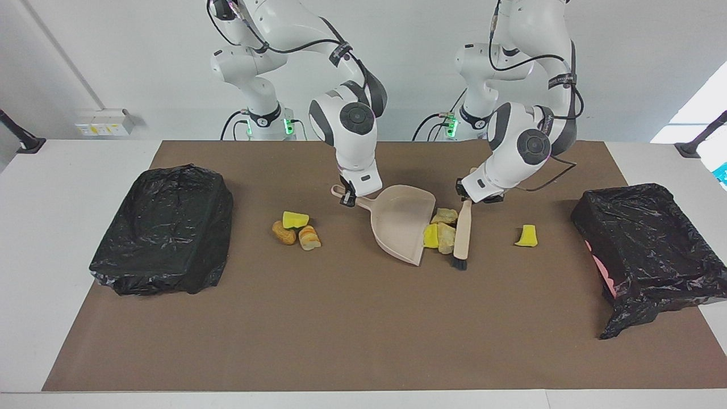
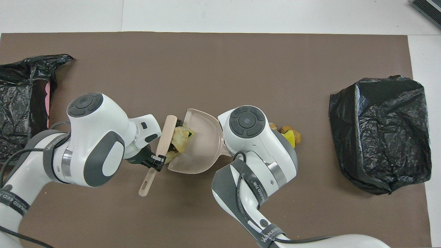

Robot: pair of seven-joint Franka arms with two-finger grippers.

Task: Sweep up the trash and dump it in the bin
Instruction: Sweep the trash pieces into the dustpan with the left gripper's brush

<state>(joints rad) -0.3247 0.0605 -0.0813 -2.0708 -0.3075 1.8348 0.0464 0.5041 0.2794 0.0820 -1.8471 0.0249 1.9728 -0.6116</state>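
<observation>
Brush (image 1: 463, 230) handle is clamped in left gripper (image 1: 467, 199), dustpan (image 1: 404, 224) handle in right gripper (image 1: 345, 199), with three trash pieces (image 1: 440, 232) pressed against the pan's mouth.

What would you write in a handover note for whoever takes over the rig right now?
Left gripper: shut on the brush, over the mat beside the dustpan's mouth.
Right gripper: shut on the dustpan handle, pan resting on the mat.
Done: three trash pieces pushed up against the pan's open edge, not clearly inside.
Left: finish that sweep; collect the lone yellow piece toward the left arm's end and the cluster of three toward the right arm's end; dump into a black-lined bin.
</observation>
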